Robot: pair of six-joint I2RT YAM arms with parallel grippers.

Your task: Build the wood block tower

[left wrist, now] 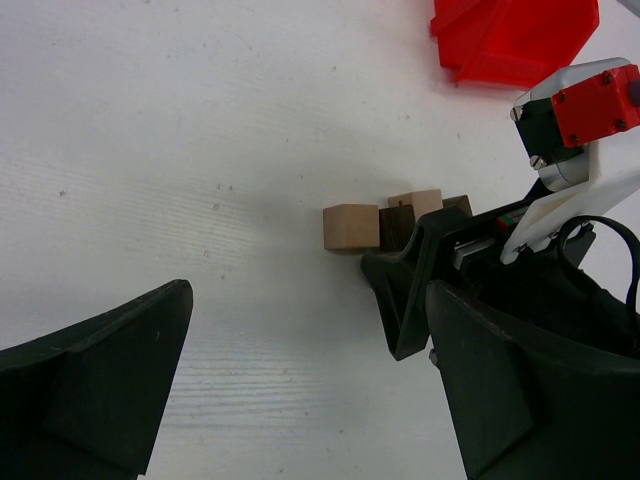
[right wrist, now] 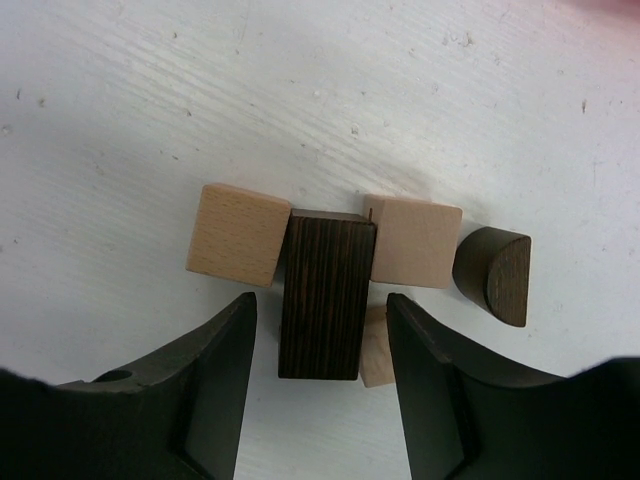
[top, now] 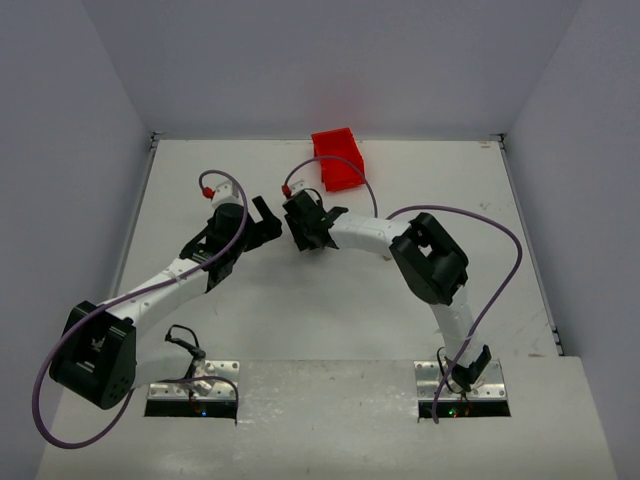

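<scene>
The right hand [right wrist: 322, 310] spread astride the dark block [right wrist: 325, 295] among pale ones [right wrist: 238, 234] — left hand [left wrist: 310, 300] gaping — red bin [top: 338, 172] inside unreadable.

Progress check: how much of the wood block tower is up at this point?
Done: nothing stacked that I can see; the pale cube, dark long block, second pale cube and dark half-round lie side by side on the table. In hand: the right end effector straddles the dark long block, open. The left end effector is open, empty. Left: all stacking.

White arms [top: 160, 285], black pincer [right wrist: 320, 320], seemingly purple cables [top: 517, 248]
</scene>
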